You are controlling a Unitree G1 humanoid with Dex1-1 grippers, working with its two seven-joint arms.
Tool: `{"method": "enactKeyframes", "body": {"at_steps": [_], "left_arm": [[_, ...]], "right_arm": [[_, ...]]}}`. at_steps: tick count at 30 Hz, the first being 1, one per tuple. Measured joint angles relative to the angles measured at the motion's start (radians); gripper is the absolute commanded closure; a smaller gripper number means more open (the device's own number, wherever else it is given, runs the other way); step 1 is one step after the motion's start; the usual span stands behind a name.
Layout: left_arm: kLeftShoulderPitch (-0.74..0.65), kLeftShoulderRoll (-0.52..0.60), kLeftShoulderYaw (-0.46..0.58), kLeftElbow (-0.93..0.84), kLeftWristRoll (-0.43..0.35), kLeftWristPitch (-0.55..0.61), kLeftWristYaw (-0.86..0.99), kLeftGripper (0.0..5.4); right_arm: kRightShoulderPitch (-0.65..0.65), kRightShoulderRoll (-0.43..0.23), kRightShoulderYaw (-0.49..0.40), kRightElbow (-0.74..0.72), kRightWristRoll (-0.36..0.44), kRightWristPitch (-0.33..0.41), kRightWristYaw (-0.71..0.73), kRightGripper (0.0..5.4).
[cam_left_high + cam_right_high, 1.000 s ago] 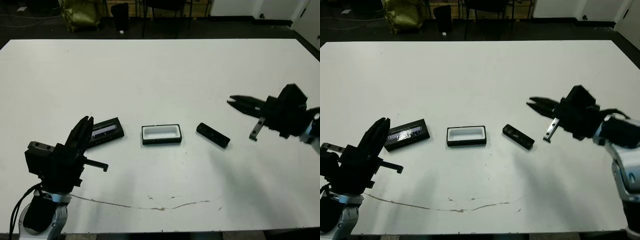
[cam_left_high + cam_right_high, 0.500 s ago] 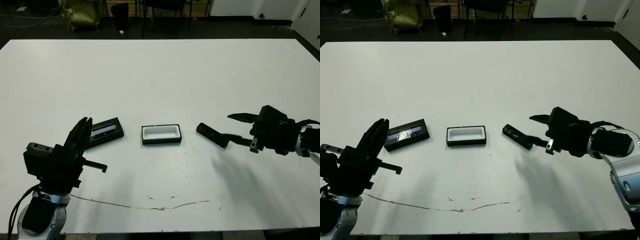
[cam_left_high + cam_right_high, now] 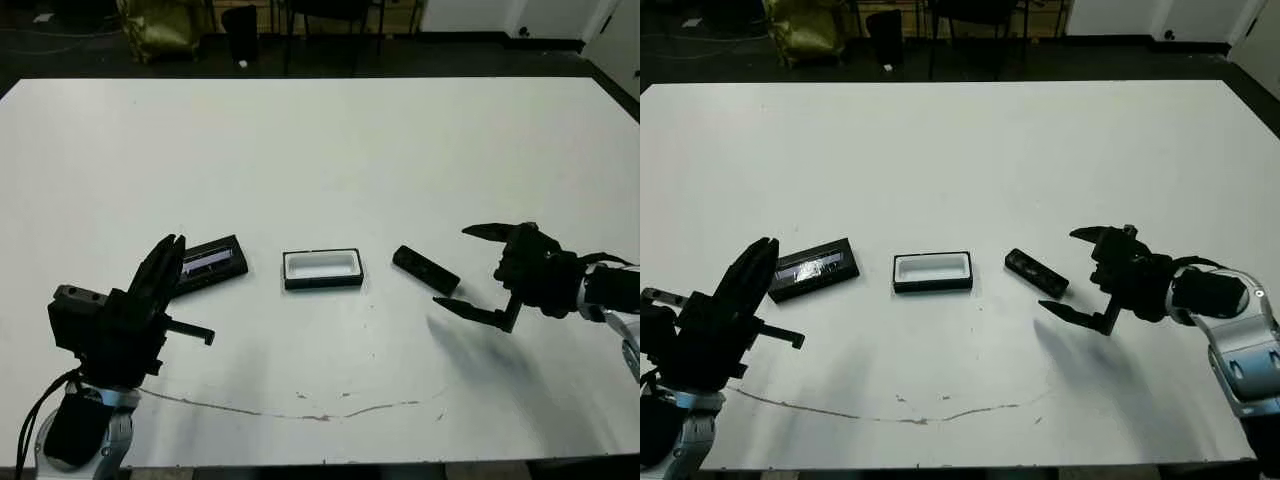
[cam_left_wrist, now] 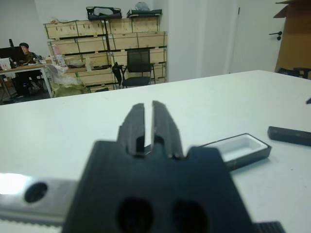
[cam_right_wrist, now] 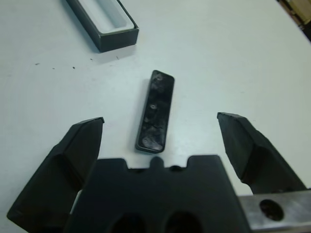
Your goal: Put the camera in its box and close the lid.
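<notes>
On the bench, the camera lies just right of the box, not yet gripped. Spread wide and empty, the right pincer should straddle its narrow sides squarely before closing.

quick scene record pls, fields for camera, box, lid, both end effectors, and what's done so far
camera: camera lies flat on the table, to the right of the box, untouched
box: box open, white lining empty
lid: lid off, lying on the table left of the box
right end effector: right end effector open wide, lined up on the camera's near end, not gripping
left end effector: left end effector shut, holding nothing, near the lid
progress: camera not yet picked up; box not closed
</notes>
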Motion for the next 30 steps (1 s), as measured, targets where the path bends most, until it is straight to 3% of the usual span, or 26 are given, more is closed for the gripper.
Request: {"method": "enactKeyframes", "body": {"at_steps": [9, 20, 30], "left_arm": [[0.001, 0.000, -0.001, -0.004, 0.001, 0.009, 0.000, 5.40], [0.002, 0.001, 0.000, -0.005, 0.001, 0.017, -0.004, 5.40], [0.008, 0.001, 0.000, -0.007, 0.001, 0.019, -0.004, 5.40]], "right_arm": [[-0.018, 0.019, 0.017, 0.037, 0.000, 0.017, 0.007, 0.02], [-0.019, 0.050, 0.020, 0.039, 0.026, 0.129, 0.002, 0.02], [-0.019, 0.067, 0.022, 0.086, 0.018, 0.105, -0.016, 0.02]]}}
